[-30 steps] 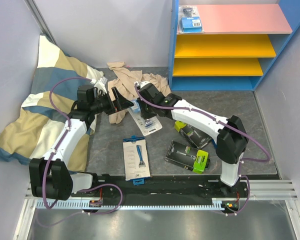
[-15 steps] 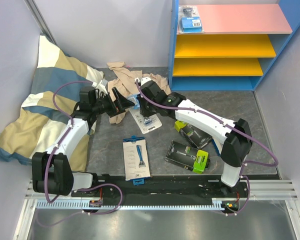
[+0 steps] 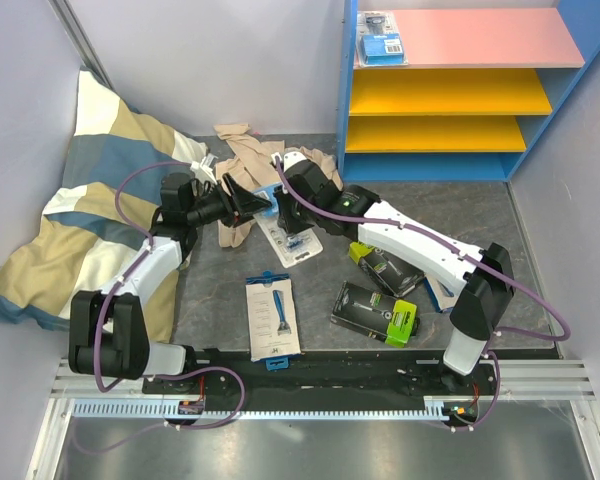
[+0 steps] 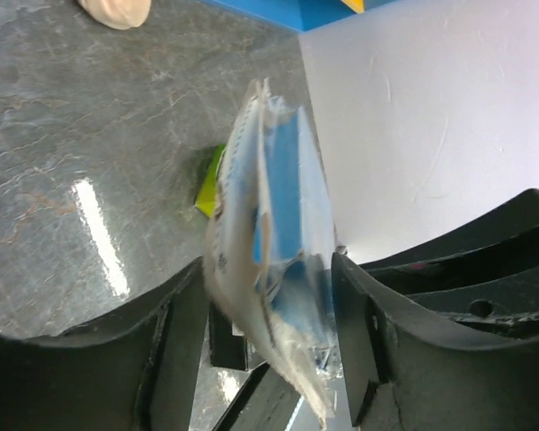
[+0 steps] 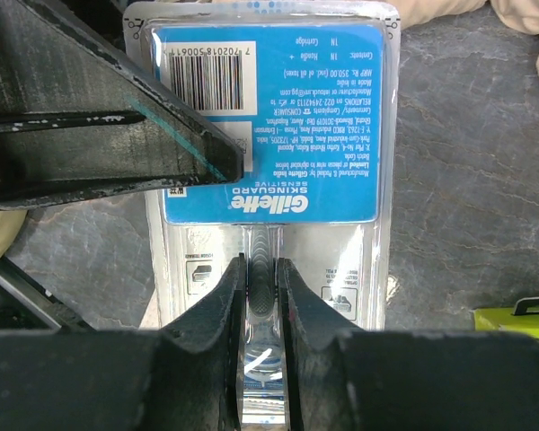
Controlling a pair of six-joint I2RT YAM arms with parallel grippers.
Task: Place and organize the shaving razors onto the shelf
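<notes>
My right gripper (image 3: 296, 222) (image 5: 262, 278) is shut on the clear handle bulge of a blue-card blister razor pack (image 3: 292, 243) (image 5: 269, 135) and holds it over the floor. My left gripper (image 3: 250, 200) (image 4: 269, 278) is open, and the pack's far end (image 4: 274, 224) stands edge-on between its jaws. One left finger (image 5: 117, 153) crosses the card's barcode corner. A white-blue box (image 3: 271, 318) and two black boxes with lime-green ends (image 3: 376, 311) (image 3: 380, 265) lie on the floor. Another blister pack (image 3: 382, 38) lies on the shelf's pink top board (image 3: 480, 38).
A beige cloth (image 3: 248, 160) lies behind both grippers. A striped pillow (image 3: 90, 200) leans in the left corner. The shelf's two yellow boards (image 3: 450, 92) hold nothing. White walls close the space on both sides.
My right gripper has lifted the blister pack a little. My left gripper has edged right, and the pack's end now sits between its open jaws.
</notes>
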